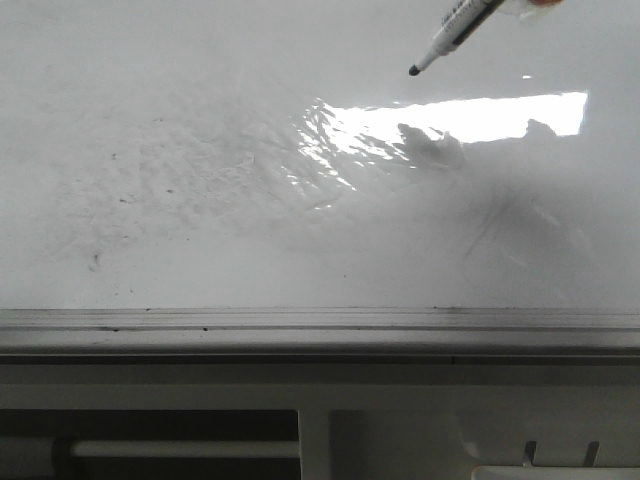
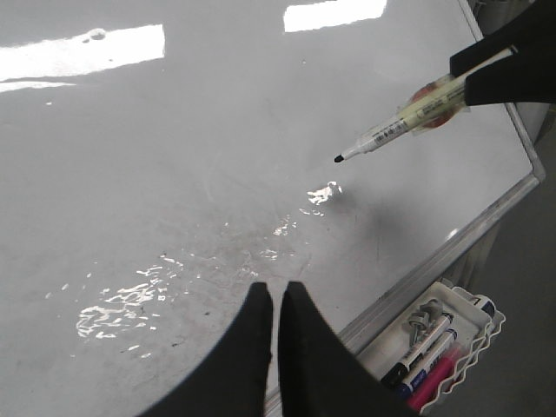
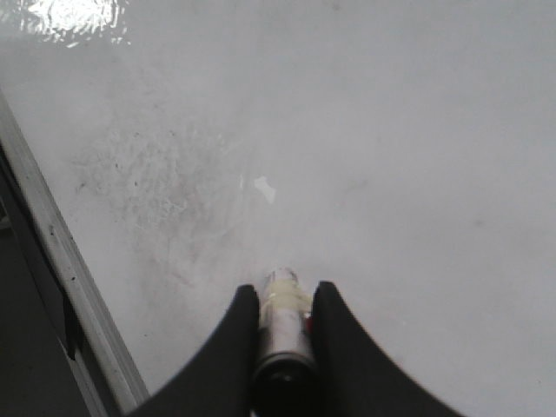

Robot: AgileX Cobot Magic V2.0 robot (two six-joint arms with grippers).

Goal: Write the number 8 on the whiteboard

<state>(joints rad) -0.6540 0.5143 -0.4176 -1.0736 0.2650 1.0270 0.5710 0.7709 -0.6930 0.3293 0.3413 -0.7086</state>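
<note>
The whiteboard (image 1: 200,200) is a large glossy white board with faint grey smudges and no drawn 8 in view. It also shows in the left wrist view (image 2: 174,156) and the right wrist view (image 3: 391,130). My right gripper (image 3: 285,300) is shut on a black-tipped marker (image 1: 450,32). The marker hangs tilted above the board at the far right, its tip apart from the surface; the left wrist view shows the marker (image 2: 391,135) too. My left gripper (image 2: 276,295) is slightly open and empty, hovering over the board near its edge rail.
A grey metal edge rail (image 1: 320,322) runs along the board's near side. A white tray (image 2: 439,339) with several markers sits just off the board's corner. A cream panel with slots (image 1: 400,440) lies below the rail.
</note>
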